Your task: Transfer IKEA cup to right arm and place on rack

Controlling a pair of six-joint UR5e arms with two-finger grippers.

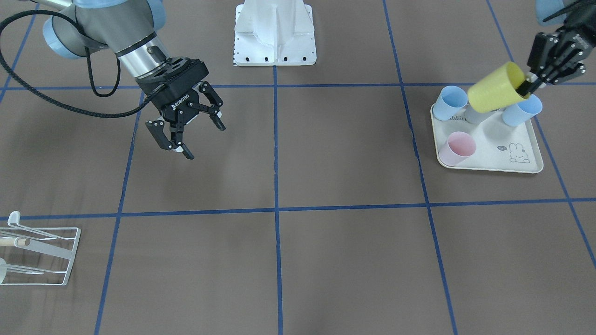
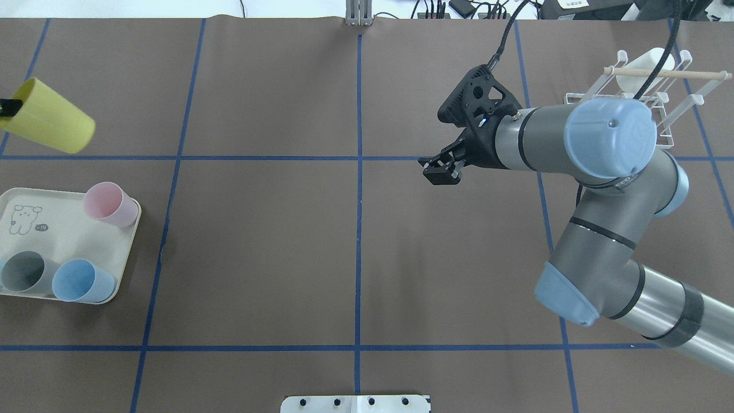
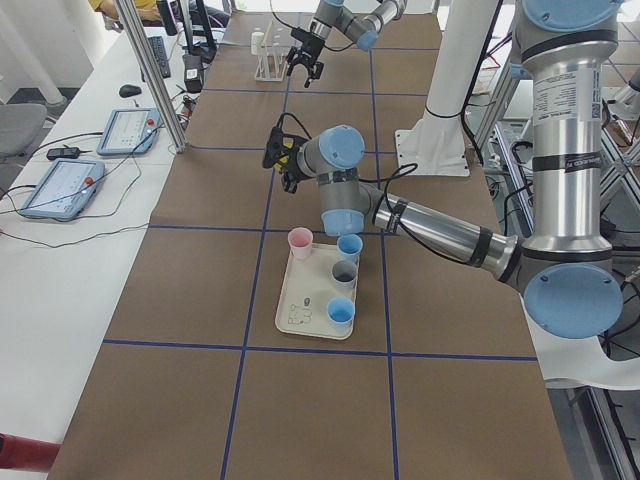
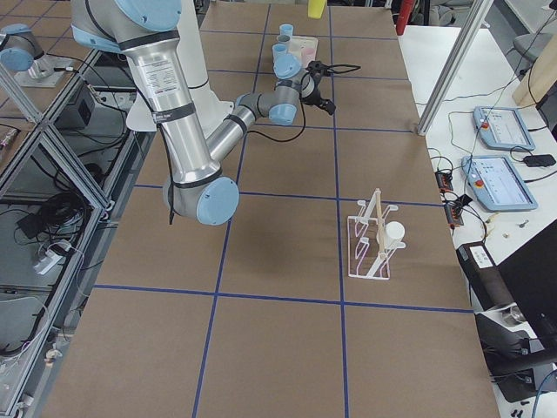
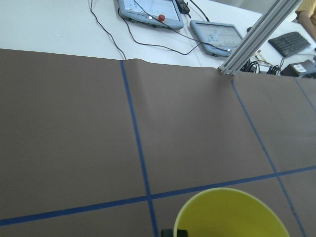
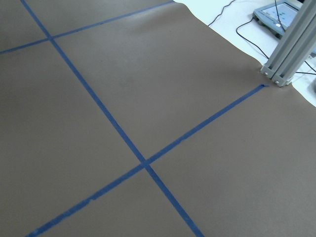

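The yellow IKEA cup hangs tilted in the air near the cream tray. My left gripper is shut on its rim, one finger inside the mouth. In the overhead view the cup is at the far left, with the left gripper at the frame edge. The left wrist view shows the cup's rim at the bottom. My right gripper is open and empty above the table, far from the cup; it also shows in the overhead view. The white wire rack with its wooden dowel stands beyond the right arm.
The tray holds a pink cup, a grey cup and a blue cup; the front view shows a second blue cup. A white cup sits on the rack. The white robot base stands at the table's edge.
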